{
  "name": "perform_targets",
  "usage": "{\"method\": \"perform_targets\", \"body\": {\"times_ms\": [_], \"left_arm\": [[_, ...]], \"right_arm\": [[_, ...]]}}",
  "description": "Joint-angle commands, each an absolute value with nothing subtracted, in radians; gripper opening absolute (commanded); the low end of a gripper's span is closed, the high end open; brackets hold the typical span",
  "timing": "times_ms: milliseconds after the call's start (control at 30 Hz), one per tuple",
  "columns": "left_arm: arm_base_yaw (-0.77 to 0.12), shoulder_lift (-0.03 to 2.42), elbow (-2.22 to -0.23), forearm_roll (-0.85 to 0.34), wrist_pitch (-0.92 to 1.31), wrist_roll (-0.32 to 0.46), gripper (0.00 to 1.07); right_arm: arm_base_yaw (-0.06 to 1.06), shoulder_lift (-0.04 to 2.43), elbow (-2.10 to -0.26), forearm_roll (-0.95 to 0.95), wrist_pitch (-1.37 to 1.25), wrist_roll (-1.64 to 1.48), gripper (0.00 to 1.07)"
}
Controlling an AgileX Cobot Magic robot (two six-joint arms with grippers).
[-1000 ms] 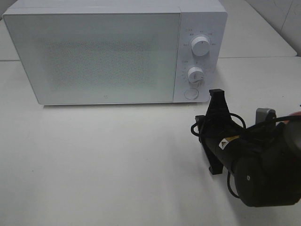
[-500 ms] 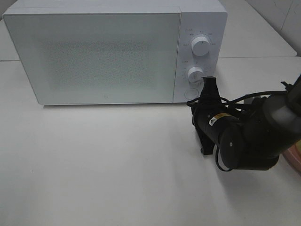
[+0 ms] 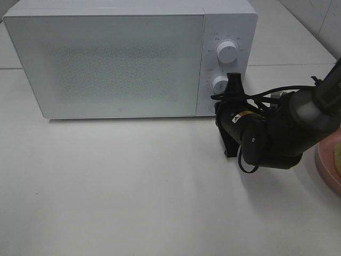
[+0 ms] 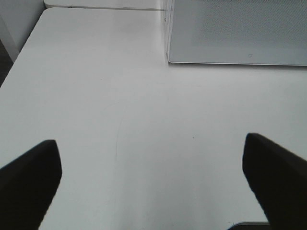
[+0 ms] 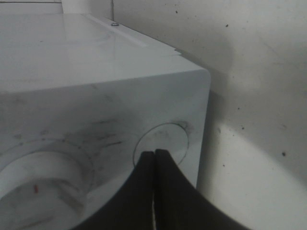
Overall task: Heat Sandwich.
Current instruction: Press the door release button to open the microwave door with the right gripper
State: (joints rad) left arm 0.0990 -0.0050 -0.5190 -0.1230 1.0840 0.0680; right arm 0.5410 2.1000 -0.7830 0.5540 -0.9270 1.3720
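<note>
**No Legible Text in View**

The microwave has fine printed markings around its upper dial and lower dial, and a tiny mark low on the door. All are too small to read. The yellow-and-white sticker on the right arm is also illegible.

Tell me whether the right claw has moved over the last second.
Yes. In the high view the right claw travelled up and left toward the microwave, and its shut tips now meet the round button under the lower dial.
</note>
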Motion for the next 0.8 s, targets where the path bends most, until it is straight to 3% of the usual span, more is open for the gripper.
{"method": "perform_targets", "body": {"times_ms": [33,800], "left_arm": [[0.105,-0.022,-0.518,-0.128,1.070,0.063,0.98],[0.105,-0.021,-0.518,-0.128,1.070,0.063,0.98]], "right_arm": [[0.535,2.120,-0.814,0.541,-0.917,1.358,0.00],[0.523,2.154,-0.878,0.606,-1.092,1.343,0.00]]}}
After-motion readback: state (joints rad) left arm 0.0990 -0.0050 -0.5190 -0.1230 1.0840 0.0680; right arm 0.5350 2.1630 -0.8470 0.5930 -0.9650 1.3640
